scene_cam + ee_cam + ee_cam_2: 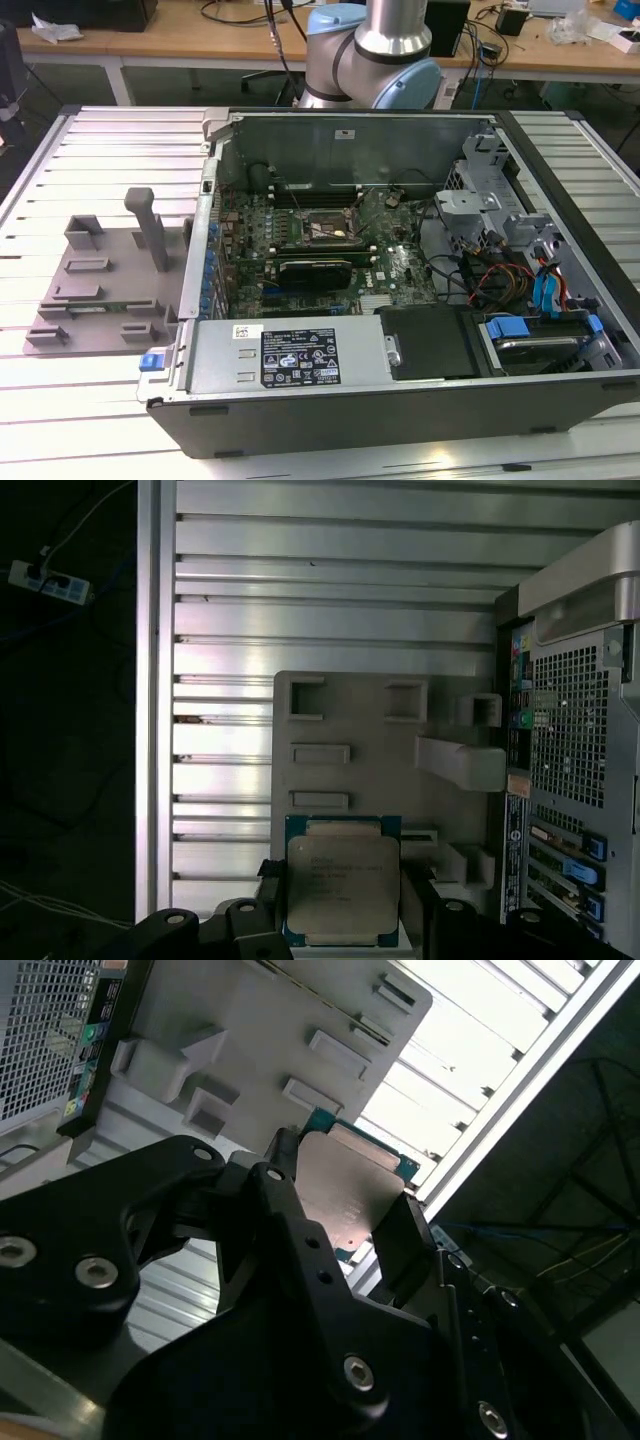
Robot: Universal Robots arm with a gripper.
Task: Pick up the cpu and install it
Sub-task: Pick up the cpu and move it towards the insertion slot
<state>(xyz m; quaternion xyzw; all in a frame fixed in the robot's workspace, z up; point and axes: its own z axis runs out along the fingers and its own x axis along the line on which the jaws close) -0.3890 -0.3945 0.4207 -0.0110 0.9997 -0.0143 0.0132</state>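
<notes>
cpu point(343, 882) is clear of its rest and held by the gripper point(342, 1198). In both wrist views the black fingers point(398, 1245) are closed on two opposite edges of the chip. Its silvery top plate faces the first wrist camera, with a green rim around it. Judged from this, the pick-up is done, the carry to the computer is the step in hand, and the install is not yet begun.

On the exterior view's left, the grey tray point(95, 290) lies on the slatted metal table point(60, 400). Just beside it stands the open computer case point(400, 400). Inside, the motherboard point(400, 270) lies flat with the black socket frame point(320, 228) toward its middle. The frame's centre looks dark, and whether it is bare is hard to tell. Further right are loose cables point(500, 275). The arm point(375, 50) rises behind the case.

The next move probably calls for clearing the case wall. It also calls for keeping the chip level, matching its orientation to the socket, and a gentle, square descent, since a skewed seat could do damage.

The first wrist view looks past the chip to the tray beneath, so the chip hangs over the tray, apart from it. The second wrist view shows the grip from the side, both fingers against the chip's edges. The exterior view shows the socket.
</notes>
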